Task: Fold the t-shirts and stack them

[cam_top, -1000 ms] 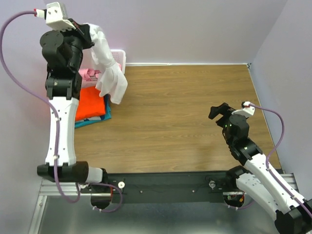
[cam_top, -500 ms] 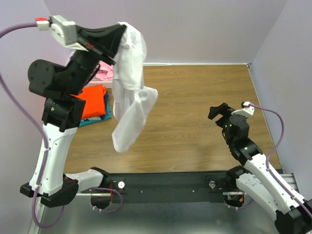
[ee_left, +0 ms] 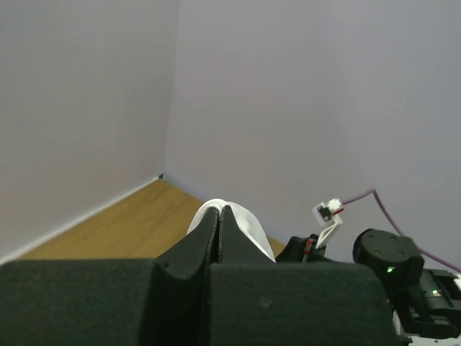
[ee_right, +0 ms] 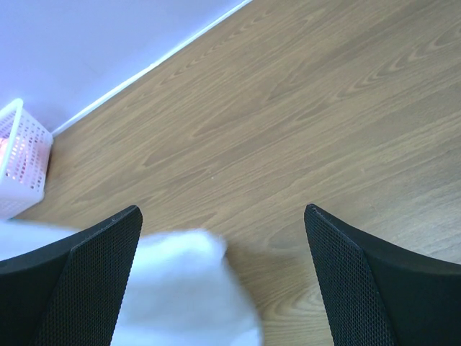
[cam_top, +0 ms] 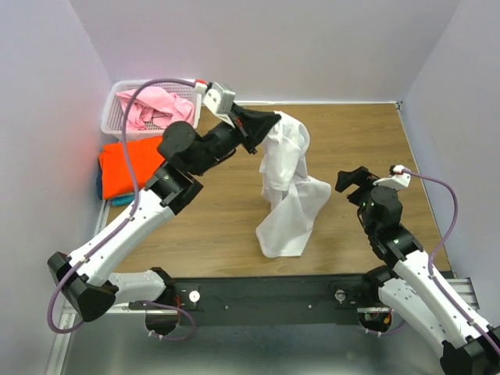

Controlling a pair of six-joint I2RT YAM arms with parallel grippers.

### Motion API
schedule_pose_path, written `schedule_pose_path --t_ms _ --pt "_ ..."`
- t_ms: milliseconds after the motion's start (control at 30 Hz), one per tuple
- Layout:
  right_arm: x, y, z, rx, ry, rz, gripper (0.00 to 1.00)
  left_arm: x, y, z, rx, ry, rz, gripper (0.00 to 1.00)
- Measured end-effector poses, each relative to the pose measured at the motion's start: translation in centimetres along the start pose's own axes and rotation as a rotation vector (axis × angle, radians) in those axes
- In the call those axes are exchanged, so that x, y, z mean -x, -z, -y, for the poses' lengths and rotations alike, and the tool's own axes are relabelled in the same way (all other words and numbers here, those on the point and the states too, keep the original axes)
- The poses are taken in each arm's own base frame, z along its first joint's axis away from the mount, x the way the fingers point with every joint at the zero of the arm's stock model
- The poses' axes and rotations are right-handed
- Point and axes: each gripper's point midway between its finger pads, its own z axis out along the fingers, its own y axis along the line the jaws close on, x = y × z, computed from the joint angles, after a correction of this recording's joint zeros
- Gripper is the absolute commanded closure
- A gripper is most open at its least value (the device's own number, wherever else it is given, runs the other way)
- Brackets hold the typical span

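Left arm stretched forward and rightward over the brown wooden surface [cam_top: 375,133], left hand [cam_top: 266,127] clamped on the soft white cloth t-shirt [cam_top: 291,199] (it dangles mid-surface, lower end by the wood). Right arm bent low at the right side, right hand [cam_top: 351,181] spread apart, holding nothing.

Brown woodgrain table [cam_top: 351,141], white t-shirt [cam_top: 287,195], orange t-shirt [cam_top: 129,164], pink t-shirt [cam_top: 152,108].

teal t-shirt [cam_top: 117,201] mostly hidden under orange t-shirt [cam_top: 129,164], white t-shirt [ee_right: 180,288] blurred
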Motion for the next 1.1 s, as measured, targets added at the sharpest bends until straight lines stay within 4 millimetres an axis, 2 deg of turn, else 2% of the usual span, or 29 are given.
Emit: schedule_pose_path --t_ms 67,100,167,300,367,467,567,667,700,733,767,800,833,900,967,1100 --pt "0.0 0.0 0.0 0.000 -0.003 0.000 0.00 -2.9 0.1 -1.4 0.049 0.032 -0.031 1.00" --pt "-0.1 0.0 0.0 0.000 -0.004 -0.001 0.00 -5.5 0.3 -2.7 0.097 0.057 -0.066 1.00" --pt "-0.1 0.0 0.0 0.000 -0.007 -0.003 0.00 -9.1 0.4 -4.8 0.177 0.089 -0.117 1.00" --pt "-0.4 -0.1 -0.1 0.002 -0.012 -0.012 0.00 -15.5 0.5 -8.8 0.332 0.132 -0.217 1.00" --pt "-0.7 -0.2 -0.1 0.006 -0.014 -0.024 0.00 -18.1 0.8 -10.7 0.405 0.144 -0.258 1.00" --pt "-1.5 -0.4 -0.3 0.012 -0.004 -0.056 0.00 -21.4 2.0 -13.6 0.516 0.163 -0.321 1.00" --pt "-3.1 -0.9 -0.5 0.023 0.029 -0.119 0.00 -23.6 3.9 -16.9 0.622 0.185 -0.358 1.00" --pt "-5.3 -1.8 -0.8 0.031 0.076 -0.213 0.00 -25.6 6.5 -20.5 0.729 0.206 -0.389 1.00" --pt "-6.2 -2.0 -1.0 0.036 0.091 -0.250 0.00 -26.5 7.9 -22.0 0.777 0.217 -0.408 1.00" --pt "-7.0 -2.3 -1.1 0.040 0.105 -0.286 0.00 -27.0 8.7 -22.6 0.800 0.222 -0.416 0.90" --pt "-8.0 -2.6 -1.1 0.038 0.120 -0.322 0.00 -27.7 10.0 -23.9 0.847 0.226 -0.430 0.72" --pt "-8.6 -2.8 -1.1 0.040 0.129 -0.348 0.00 -28.2 10.8 -24.6 0.874 0.233 -0.441 0.27" --pt "-9.3 -3.0 -1.1 0.039 0.139 -0.376 0.00 -28.9 11.9 -25.6 0.911 0.236 -0.460 0.02" --pt "-10.6 -2.9 -1.2 0.047 0.157 -0.422 0.00 -29.8 13.2 -26.6 0.951 0.243 -0.489 0.02" --pt "-10.9 -2.8 -1.8 0.066 0.169 -0.437 0.00 -30.5 14.1 -27.3 0.985 0.249 -0.513 0.02" --pt "-11.0 -2.0 -4.8 0.141 0.196 -0.453 0.00 -30.7 14.7 -27.3 0.998 0.253 -0.523 0.02"
